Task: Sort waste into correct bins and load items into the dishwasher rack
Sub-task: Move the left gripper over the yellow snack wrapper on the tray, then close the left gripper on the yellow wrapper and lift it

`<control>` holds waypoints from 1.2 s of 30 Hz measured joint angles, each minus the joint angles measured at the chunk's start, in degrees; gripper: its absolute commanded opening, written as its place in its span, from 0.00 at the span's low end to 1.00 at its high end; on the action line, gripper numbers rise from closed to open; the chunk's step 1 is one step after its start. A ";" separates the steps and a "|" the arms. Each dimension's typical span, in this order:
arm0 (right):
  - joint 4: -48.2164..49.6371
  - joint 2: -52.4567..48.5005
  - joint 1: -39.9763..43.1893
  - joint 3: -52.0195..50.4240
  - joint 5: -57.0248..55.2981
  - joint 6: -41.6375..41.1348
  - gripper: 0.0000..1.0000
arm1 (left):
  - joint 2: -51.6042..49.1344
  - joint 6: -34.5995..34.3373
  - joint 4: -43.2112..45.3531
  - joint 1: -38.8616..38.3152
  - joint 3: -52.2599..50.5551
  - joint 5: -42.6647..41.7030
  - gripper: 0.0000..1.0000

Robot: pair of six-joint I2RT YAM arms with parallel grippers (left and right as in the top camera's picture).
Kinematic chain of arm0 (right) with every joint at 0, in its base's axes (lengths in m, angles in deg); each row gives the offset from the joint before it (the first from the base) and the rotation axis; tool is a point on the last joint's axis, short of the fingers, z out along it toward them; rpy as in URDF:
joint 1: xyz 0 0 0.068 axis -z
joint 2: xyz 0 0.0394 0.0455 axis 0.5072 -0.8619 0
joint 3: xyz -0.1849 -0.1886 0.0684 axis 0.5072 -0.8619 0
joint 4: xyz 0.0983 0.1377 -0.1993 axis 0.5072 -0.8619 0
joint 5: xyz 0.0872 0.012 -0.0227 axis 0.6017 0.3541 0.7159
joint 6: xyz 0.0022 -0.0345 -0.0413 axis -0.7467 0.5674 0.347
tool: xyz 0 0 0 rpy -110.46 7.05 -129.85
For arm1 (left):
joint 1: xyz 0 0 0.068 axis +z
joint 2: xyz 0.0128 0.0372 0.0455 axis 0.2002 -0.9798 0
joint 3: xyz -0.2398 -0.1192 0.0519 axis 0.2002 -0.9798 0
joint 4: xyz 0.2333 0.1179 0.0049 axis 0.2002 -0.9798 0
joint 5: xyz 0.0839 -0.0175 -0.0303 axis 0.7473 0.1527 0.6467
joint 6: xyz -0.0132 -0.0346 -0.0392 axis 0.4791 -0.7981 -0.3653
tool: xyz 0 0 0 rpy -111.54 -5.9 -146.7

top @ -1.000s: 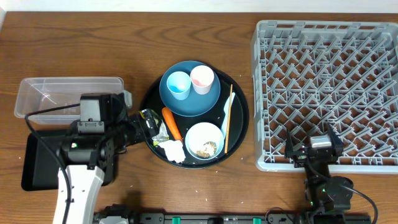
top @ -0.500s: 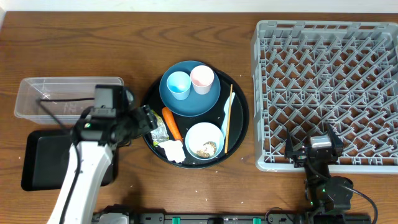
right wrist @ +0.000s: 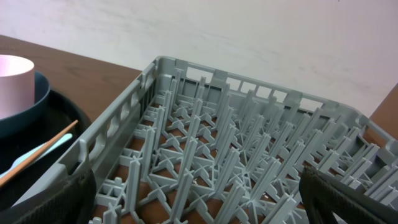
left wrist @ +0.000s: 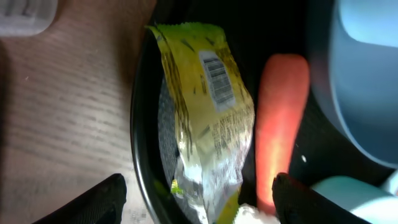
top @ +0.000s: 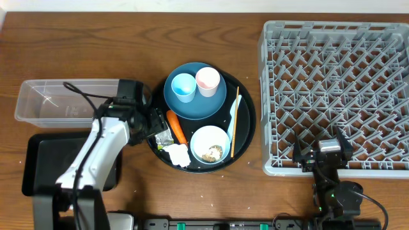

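Lying between the left jaws, which are held wide with nothing gripped, the wrapper (left wrist: pixel 205 118) is seen, with the carrot (left wrist: pixel 283 112) just beside it toward the right-hand jaw. The right jaws are spread wide, the rack (right wrist: pixel 211 155) ahead of them.

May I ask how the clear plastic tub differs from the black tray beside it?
The clear plastic tub is see-through with taller walls; the black tray is opaque and shallow. The tub lies farther back; the tray lies nearer, partly under the left arm. Both are rectangular.
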 measured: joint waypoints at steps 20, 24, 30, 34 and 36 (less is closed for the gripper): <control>-0.02 0.00 0.00 0.00 0.00 0.00 0.99 | -4.02 -0.02 5.16 0.00 -0.02 0.24 0.77; -0.02 0.00 0.00 0.00 0.00 0.00 0.99 | -4.02 0.00 5.18 0.00 0.00 0.24 0.77; 0.00 0.00 0.00 0.00 0.00 0.00 0.99 | -4.02 -0.02 7.06 0.00 -0.02 0.24 0.76; -0.02 0.00 0.00 0.00 0.00 0.00 0.99 | -4.02 -0.15 7.65 0.00 -0.04 0.24 0.73; -0.02 0.00 0.00 0.00 0.00 0.00 0.99 | -4.02 -0.15 7.69 0.00 -0.04 0.24 0.74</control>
